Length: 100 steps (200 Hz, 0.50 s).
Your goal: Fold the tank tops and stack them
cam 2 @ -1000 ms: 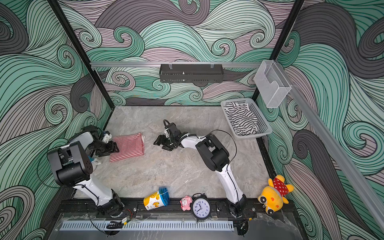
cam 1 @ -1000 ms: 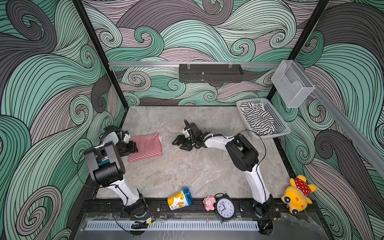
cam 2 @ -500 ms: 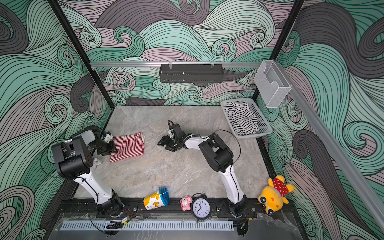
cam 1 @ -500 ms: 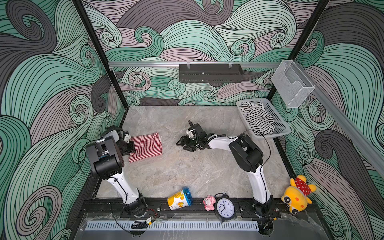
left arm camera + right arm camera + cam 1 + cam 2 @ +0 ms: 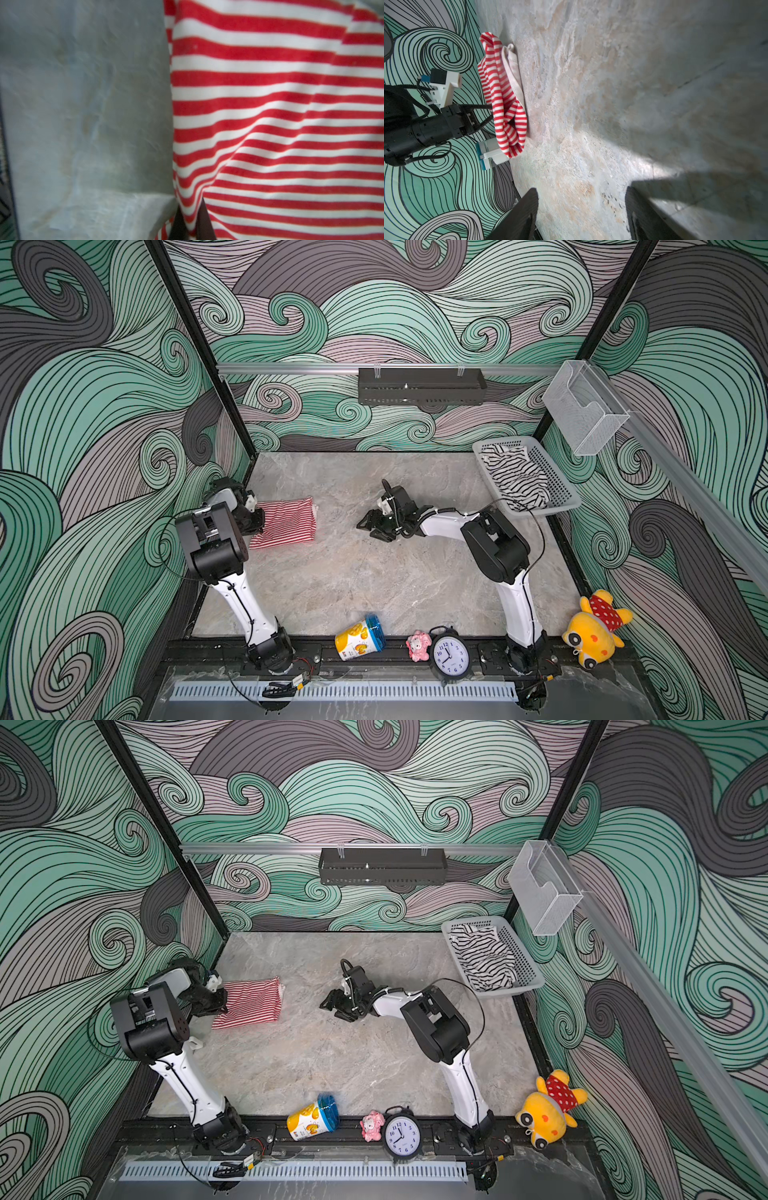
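The red-and-white top (image 5: 286, 520) is soft, matt knit cloth, and so is the black-and-white top (image 5: 515, 481). The table (image 5: 353, 572) looks like smooth, matt, veined stone. The basket (image 5: 555, 485) is grey perforated plastic.

Swirling green-and-grey wave-patterned walls (image 5: 374, 302) enclose a grey marbled tabletop (image 5: 353, 572) (black posts (image 5: 197, 344) at the corners).
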Available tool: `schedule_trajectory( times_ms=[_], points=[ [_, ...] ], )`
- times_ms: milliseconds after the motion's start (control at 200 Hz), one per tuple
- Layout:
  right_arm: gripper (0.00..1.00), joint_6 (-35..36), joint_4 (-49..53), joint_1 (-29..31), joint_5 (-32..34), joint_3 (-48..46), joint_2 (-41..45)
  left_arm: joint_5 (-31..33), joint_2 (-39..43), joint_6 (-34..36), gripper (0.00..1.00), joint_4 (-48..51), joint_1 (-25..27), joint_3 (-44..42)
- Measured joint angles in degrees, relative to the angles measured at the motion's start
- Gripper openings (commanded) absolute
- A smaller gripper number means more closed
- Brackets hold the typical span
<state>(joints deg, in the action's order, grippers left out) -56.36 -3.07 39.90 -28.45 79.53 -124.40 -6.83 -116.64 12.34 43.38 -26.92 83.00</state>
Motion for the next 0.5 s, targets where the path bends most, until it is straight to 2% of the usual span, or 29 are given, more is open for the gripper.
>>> schedule_trajectory(
  times_ms=[150, 315, 375, 501],
  points=[
    [0.68, -0.02, 0.28, -0.13, 0.22, -1.77, 1.38, 5.05, -4.07, 0.09, 0.00, 0.50, 0.00, 6.82],
    [0.68, 0.00, 0.42, -0.57, 0.66, -3.82, 2.91, 9.25, -4.68, 1.49, 0.00, 0.48, 0.00, 7.96],
    [0.68, 0.00, 0.55, -0.72, 0.81, -4.33, 3.32, 9.84, -4.68, 2.29, 0.04, 0.50, 0.00, 7.96],
    [0.68, 0.00, 0.70, -0.98, 1.01, -4.57, 3.52, 10.19, -4.63, 4.44, 0.25, 0.35, 0.00, 7.69]
  ],
)
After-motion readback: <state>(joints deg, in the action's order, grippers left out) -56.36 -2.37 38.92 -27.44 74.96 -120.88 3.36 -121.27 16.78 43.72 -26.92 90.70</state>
